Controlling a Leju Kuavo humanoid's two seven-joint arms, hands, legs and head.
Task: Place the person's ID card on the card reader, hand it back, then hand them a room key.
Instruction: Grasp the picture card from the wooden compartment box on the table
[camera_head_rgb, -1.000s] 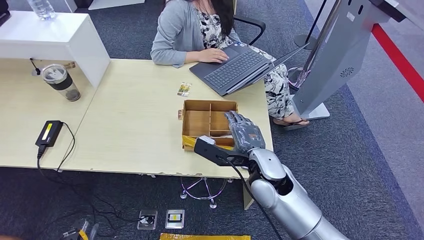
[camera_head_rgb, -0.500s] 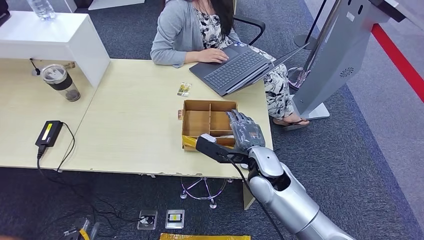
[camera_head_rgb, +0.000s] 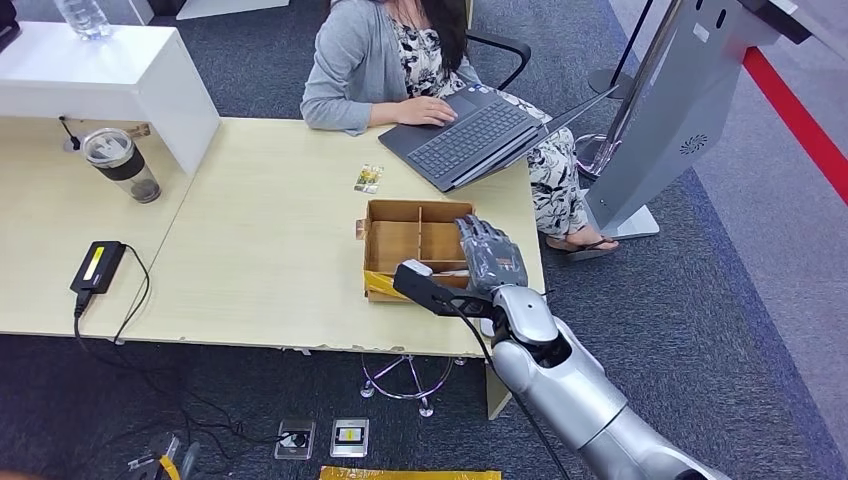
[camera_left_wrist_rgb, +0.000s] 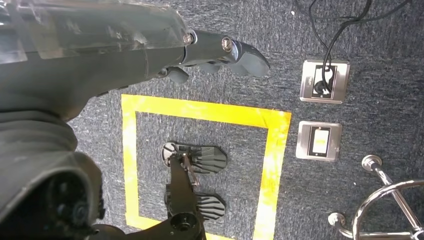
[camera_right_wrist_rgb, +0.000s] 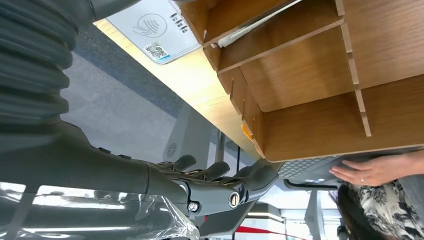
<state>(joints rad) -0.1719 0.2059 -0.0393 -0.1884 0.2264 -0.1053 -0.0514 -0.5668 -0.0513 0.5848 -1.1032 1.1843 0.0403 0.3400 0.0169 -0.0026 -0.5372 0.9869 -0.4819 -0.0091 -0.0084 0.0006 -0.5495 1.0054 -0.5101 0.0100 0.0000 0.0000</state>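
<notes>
A small printed card (camera_head_rgb: 368, 178) lies on the pale table (camera_head_rgb: 260, 260), between the person's laptop (camera_head_rgb: 470, 135) and a wooden divided box (camera_head_rgb: 400, 240). My right hand (camera_head_rgb: 491, 256) hovers over the box's right side, fingers stretched out and holding nothing. In the right wrist view a white card (camera_right_wrist_rgb: 260, 22) rests in one box (camera_right_wrist_rgb: 310, 75) compartment. A grey card reader (camera_right_wrist_rgb: 152, 27) with a contactless mark lies flat beside the box. The right hand's fingers (camera_right_wrist_rgb: 215, 182) are extended there too. My left hand (camera_left_wrist_rgb: 220, 50) hangs over the carpet, holding nothing.
A person in a grey cardigan (camera_head_rgb: 355, 65) types on the laptop at the table's far side. A lidded cup (camera_head_rgb: 122, 165), a black device with a cable (camera_head_rgb: 97, 265) and a white raised shelf (camera_head_rgb: 100, 70) are on the left. A grey kiosk stand (camera_head_rgb: 680, 110) rises right of the table.
My right hand has crept a little farther forward over the box's right side. The card, the box and the person stay where they were.
</notes>
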